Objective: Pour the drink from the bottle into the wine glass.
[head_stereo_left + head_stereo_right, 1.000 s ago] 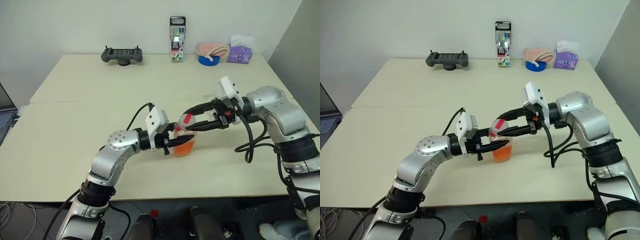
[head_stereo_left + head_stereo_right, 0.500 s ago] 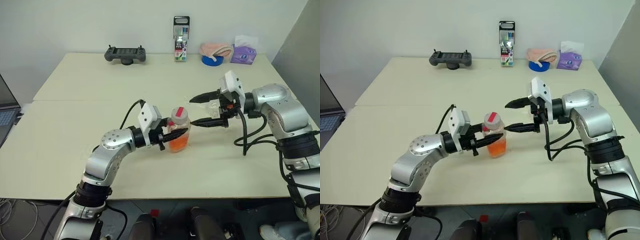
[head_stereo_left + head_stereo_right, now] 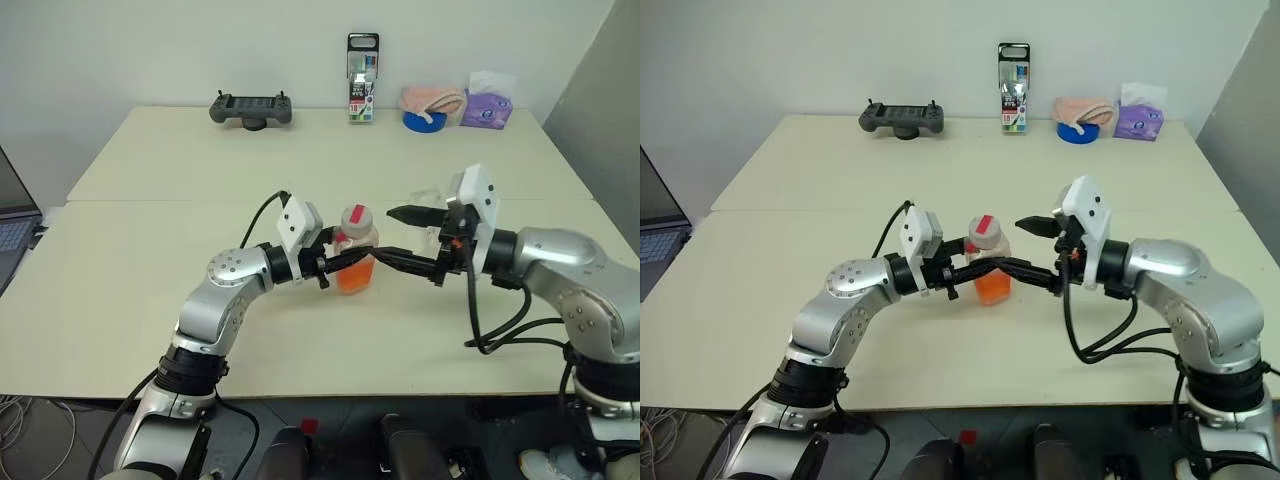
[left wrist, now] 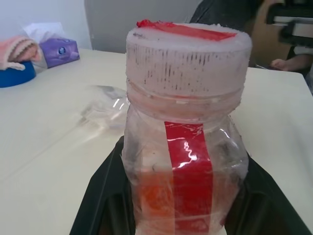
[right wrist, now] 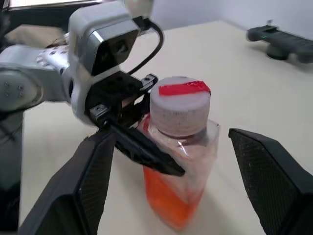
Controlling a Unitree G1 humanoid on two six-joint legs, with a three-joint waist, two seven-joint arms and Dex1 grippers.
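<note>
The bottle [image 3: 357, 250] stands near the middle of the table [image 3: 150, 250]. It is clear, with a pinkish-white cap bearing a red strip [image 5: 179, 100]. The orange drink [image 3: 355, 276] fills its lower part. My left gripper [image 3: 345, 266] is shut on the bottle's body from the left, with its black fingers [image 4: 105, 196] on both sides. My right gripper [image 3: 384, 235] is open just right of the bottle, its lower fingertip close to the bottle's side. The wine glass [image 3: 428, 196] is a clear shape behind the right gripper, partly hidden.
Along the far edge of the table are a black game controller [image 3: 250, 107], a tall marker pack [image 3: 362, 64], a blue tape roll under a pink cloth [image 3: 424, 108] and a purple tissue pack [image 3: 488, 103]. A laptop [image 3: 10, 225] shows at the left edge.
My right gripper has opened off the bottle's cap and turned at the wrist. The left gripper keeps hold of the bottle and carried it slightly forward.
</note>
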